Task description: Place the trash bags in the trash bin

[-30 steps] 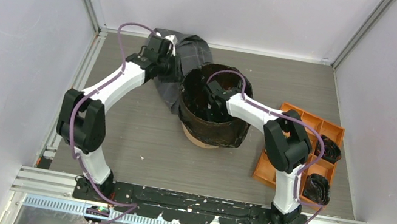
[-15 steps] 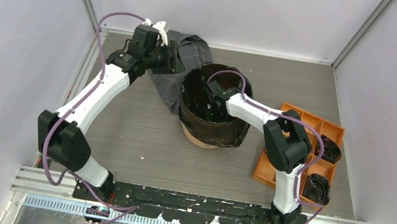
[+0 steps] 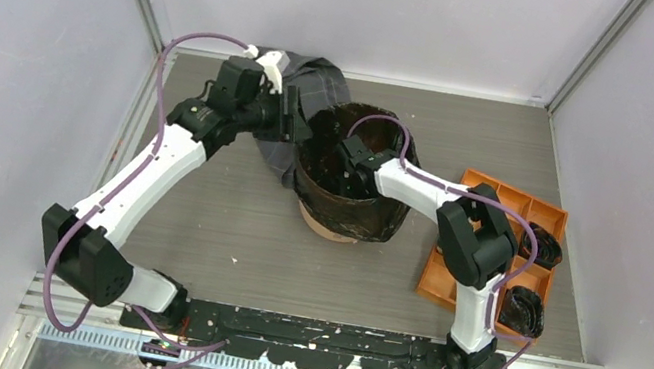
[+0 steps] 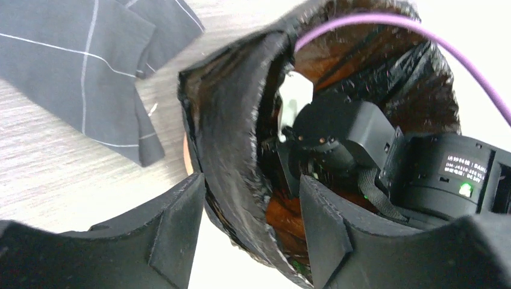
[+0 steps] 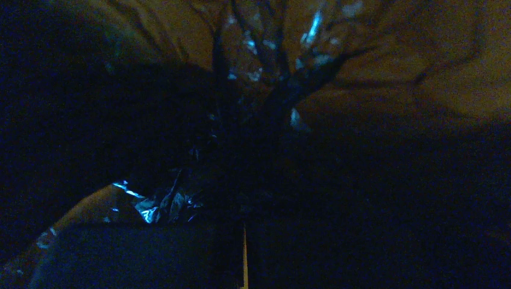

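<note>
Pale panels wall in a grey wood-grain bench (image 3: 226,217). On it the trash bin (image 3: 327,228) stands towards the far middle, with the trash bag (image 3: 368,214) lining it and folded out over its rim. The left claw (image 4: 250,192) is open astride the left rim, one finger outside and one inside, probably to settle the film there. The right claw (image 5: 243,241) is closed deep inside the bin, seemingly pressing the film down; whether it pinches any I cannot tell.
</note>
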Controlling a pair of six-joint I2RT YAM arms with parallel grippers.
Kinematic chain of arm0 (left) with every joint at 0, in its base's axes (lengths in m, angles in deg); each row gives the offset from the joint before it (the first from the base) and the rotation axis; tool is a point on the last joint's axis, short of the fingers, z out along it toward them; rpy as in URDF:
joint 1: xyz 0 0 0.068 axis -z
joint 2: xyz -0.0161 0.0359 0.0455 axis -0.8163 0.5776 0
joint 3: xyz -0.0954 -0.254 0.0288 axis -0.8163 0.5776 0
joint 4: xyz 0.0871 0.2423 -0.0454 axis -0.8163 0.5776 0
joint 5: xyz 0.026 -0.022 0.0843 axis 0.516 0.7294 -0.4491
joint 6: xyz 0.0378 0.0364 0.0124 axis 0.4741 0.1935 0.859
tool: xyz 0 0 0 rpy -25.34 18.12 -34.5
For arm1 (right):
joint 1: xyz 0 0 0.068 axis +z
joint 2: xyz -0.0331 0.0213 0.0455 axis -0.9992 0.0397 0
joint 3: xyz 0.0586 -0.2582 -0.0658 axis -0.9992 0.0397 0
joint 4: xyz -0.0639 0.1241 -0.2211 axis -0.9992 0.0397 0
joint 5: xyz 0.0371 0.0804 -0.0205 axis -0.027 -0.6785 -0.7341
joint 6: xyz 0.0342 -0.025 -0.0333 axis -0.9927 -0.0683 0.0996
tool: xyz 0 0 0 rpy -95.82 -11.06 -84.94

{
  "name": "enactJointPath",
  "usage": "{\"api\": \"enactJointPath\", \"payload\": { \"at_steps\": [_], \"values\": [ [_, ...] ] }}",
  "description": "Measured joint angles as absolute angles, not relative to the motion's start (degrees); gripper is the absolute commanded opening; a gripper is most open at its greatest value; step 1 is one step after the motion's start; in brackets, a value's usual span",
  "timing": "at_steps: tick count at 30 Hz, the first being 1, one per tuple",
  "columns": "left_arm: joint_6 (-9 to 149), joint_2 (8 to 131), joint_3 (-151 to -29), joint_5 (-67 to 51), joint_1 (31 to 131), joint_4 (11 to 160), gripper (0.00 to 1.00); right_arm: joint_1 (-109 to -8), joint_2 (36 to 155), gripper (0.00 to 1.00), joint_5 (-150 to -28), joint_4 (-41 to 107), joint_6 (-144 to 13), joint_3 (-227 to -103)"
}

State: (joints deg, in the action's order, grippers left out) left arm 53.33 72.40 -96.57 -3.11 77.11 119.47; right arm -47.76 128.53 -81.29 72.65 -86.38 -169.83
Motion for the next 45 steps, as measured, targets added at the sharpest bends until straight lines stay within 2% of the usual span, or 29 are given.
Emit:
{"api": "enactJointPath", "payload": {
  "at_steps": [6, 9, 13, 29, 45],
  "values": [
    [54.3, 72.4, -95.4, -4.2, 80.7, 121.0, 0.55, -47.6, 127.7, 0.01, -79.9, 71.0, -88.4, -168.8],
    [54.8, 72.4, -95.3, -5.1, 80.9, 121.9, 0.54, -47.6, 128.0, 0.01, -79.7, 70.6, -88.8, -168.9],
    [55.2, 72.4, -95.3, -6.0, 81.0, 122.3, 0.47, -47.6, 128.5, 0.01, -79.9, 70.3, -88.8, -169.6],
    [56.3, 73.8, -96.4, -7.0, 81.9, 123.0, 0.36, -47.7, 130.6, 0.01, -78.0, 74.4, -88.5, -175.1],
    [56.3, 75.0, -97.5, -7.4, 82.0, 123.3, 0.35, -47.7, 130.1, 0.02, -76.0, 77.3, -88.3, -175.1]
  ]
}}
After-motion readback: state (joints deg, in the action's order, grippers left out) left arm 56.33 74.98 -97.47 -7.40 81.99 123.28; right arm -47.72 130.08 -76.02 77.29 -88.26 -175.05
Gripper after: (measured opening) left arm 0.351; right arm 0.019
